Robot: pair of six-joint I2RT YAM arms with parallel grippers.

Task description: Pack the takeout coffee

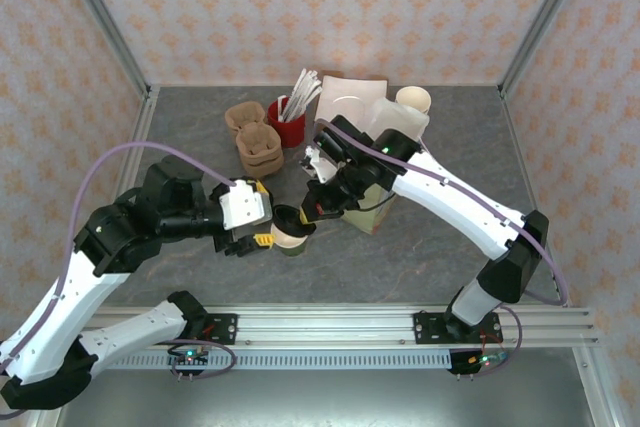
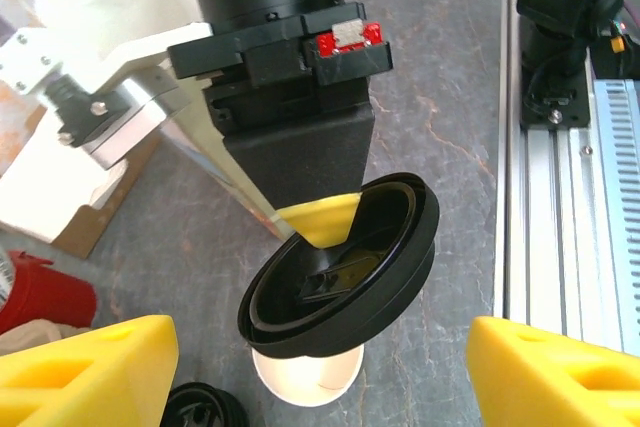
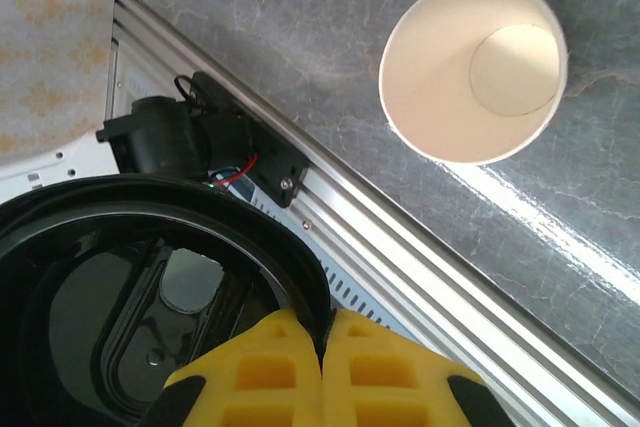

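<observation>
The takeout coffee's paper cup (image 1: 292, 244) (image 3: 470, 67) stands lidless and empty on the grey table. Its black lid (image 1: 290, 217) (image 2: 340, 267) hangs tilted well above the cup (image 2: 305, 382), hiding part of the rim. My right gripper (image 1: 318, 209) (image 3: 325, 362) is shut on the lid's rim (image 3: 300, 267), pinching it between the yellow fingers. Well above the cup's level, my left gripper (image 1: 263, 214) (image 2: 320, 387) is open. One yellow finger (image 2: 90, 367) stands on each side of the lid, apart from it.
A white paper bag (image 1: 385, 147) stands behind the right gripper. Behind it is a white cup (image 1: 413, 99). A red holder of sticks (image 1: 288, 119) and cardboard carriers (image 1: 255, 142) are at the back left. A loose black lid (image 2: 200, 409) lies by the left finger. The metal rail (image 1: 400, 325) runs along the front.
</observation>
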